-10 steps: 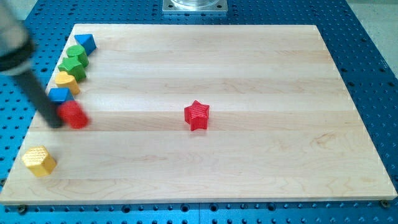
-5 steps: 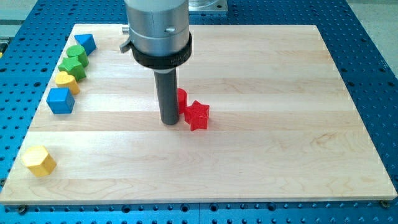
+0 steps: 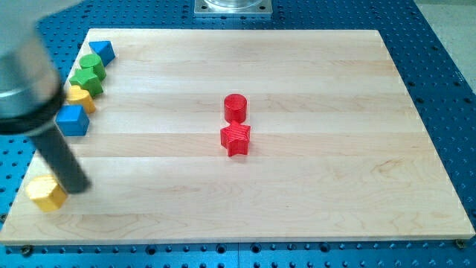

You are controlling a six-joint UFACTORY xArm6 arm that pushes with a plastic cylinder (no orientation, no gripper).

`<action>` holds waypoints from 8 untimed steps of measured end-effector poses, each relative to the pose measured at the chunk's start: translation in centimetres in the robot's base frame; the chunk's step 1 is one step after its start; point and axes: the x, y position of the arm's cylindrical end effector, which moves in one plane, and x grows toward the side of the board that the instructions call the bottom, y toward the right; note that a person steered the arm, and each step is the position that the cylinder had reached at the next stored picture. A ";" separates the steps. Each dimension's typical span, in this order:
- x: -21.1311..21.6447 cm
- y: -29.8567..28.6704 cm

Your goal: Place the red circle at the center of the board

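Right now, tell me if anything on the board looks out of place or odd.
Nothing stands out. The red circle sits mid-board, just above the red star. My tip is at the view's left, beside the yellow block.

My board (image 3: 312, 171) is pale, smooth wood; the red circle (image 3: 235, 107) looks matt; my tip (image 3: 76, 187) is dark and dull.

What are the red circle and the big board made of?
The red circle looks like painted wood or plastic; its colour is even and a bit matte, so I cannot tell which. The board looks like pale wood with a smooth finish: long grain lines and joined planks run across it.
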 end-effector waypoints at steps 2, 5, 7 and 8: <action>-16.4 -5.3; -20.5 12.5; -21.0 6.1; -24.2 3.9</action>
